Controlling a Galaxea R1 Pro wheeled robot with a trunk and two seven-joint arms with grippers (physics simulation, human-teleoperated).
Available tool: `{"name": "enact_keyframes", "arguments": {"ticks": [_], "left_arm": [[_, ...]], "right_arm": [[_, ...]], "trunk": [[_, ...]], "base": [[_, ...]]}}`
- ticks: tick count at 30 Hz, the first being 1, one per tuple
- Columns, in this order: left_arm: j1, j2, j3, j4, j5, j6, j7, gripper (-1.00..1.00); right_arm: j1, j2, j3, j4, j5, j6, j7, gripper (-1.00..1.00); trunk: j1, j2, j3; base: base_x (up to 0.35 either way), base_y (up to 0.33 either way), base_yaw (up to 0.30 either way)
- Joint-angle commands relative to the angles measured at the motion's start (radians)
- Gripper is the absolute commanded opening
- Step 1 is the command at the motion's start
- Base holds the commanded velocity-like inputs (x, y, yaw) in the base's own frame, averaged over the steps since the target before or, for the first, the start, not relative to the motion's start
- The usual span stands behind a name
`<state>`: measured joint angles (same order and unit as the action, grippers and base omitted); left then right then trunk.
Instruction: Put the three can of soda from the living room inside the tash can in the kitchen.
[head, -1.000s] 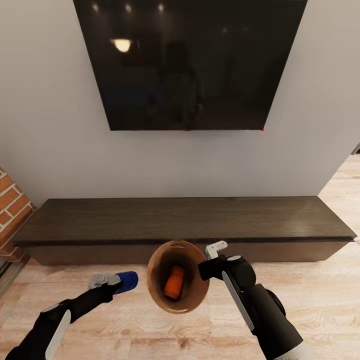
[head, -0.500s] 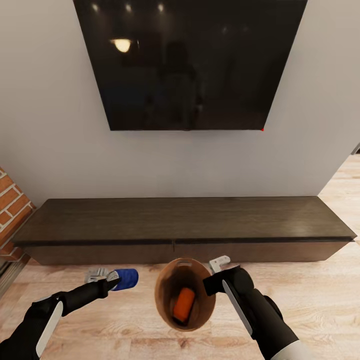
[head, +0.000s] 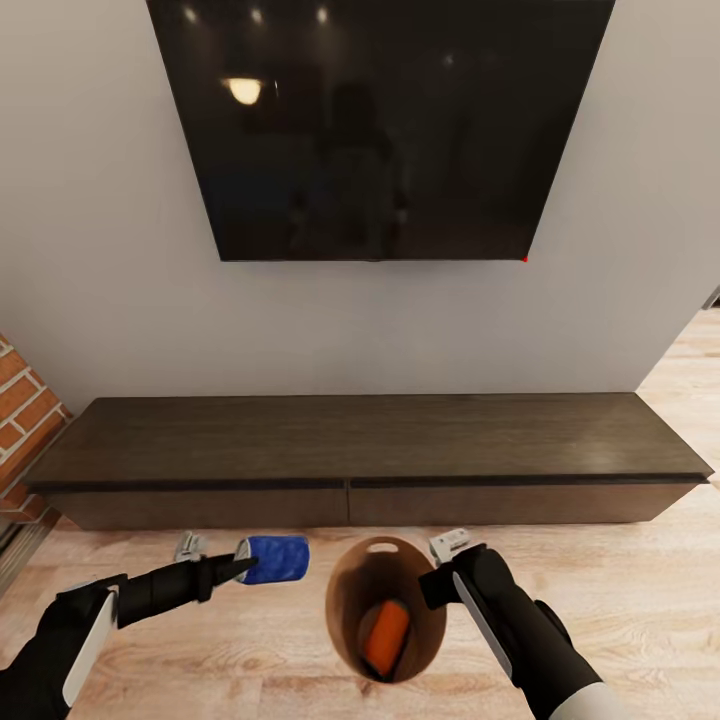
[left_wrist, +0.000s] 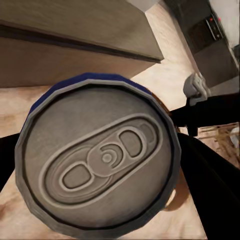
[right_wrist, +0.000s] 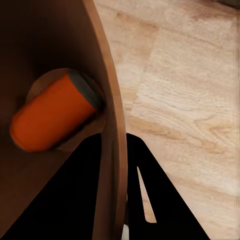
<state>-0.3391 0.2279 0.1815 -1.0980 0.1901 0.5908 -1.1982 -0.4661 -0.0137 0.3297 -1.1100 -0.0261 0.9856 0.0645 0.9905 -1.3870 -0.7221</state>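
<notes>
Your left gripper (head: 228, 570) pinches the blue can (head: 278, 559) by its end, held sideways just beside the bin (head: 345, 610), not yet over the opening. Your right gripper (head: 438, 580) clamps the bin's rim, one finger inside the wall, one outside, approx. level with the left one. One orange can (head: 385, 637) already lies on the bin's bottom. So 1 of 3 is in; the blue one is next, I judge. The 3rd can and the trip to the kitchen are left.
</notes>
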Motion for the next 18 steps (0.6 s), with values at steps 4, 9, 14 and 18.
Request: {"name": "enact_keyframes", "arguments": {"ticks": [4,9,14,18], "left_arm": [[0.000,0.002,0.000,-0.047,0.000,0.057,-0.028,-1.00],[0.000,0.002,-0.005,-0.088,0.003,0.081,-0.038,-1.00],[0.000,0.000,-0.011,-0.094,0.024,0.086,-0.079,-1.00],[0.000,-0.002,-0.014,-0.094,0.053,0.088,-0.133,-1.00]], "right_arm": [[0.000,0.000,0.001,0.030,-0.020,-0.042,0.007,-1.00],[-0.003,0.000,0.001,0.069,-0.020,-0.075,0.007,-1.00],[-0.003,0.000,0.002,0.076,-0.020,-0.080,0.008,-1.00],[-0.005,0.000,0.002,0.077,-0.020,-0.082,0.008,-1.00]], "trunk": [[0.000,0.000,0.000],[0.000,0.000,0.000],[0.000,0.000,0.000],[0.000,0.000,0.000]], "base": [[0.000,0.000,0.000],[0.000,0.000,0.000],[0.000,0.000,0.000],[0.000,0.000,0.000]]}}
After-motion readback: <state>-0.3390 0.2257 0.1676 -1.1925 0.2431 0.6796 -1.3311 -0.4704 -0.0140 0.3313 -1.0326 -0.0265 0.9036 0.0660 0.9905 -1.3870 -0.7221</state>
